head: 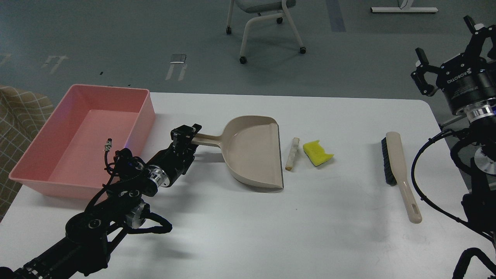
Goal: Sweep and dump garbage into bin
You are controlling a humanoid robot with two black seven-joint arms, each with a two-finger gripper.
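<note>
While the left arm reaches in from the near left corner, the left gripper is closed on the handle of the beige dustpan, which lies flat on the white table. Just beside the dustpan's open edge lies the white slice, and the yellow sponge chunk is near it on the right, apart from it. Farther right lies the brush, untouched. At the table's far left corner sits the pink bin. Above the right edge hangs the right gripper, its fingers spread and holding nothing.
</note>
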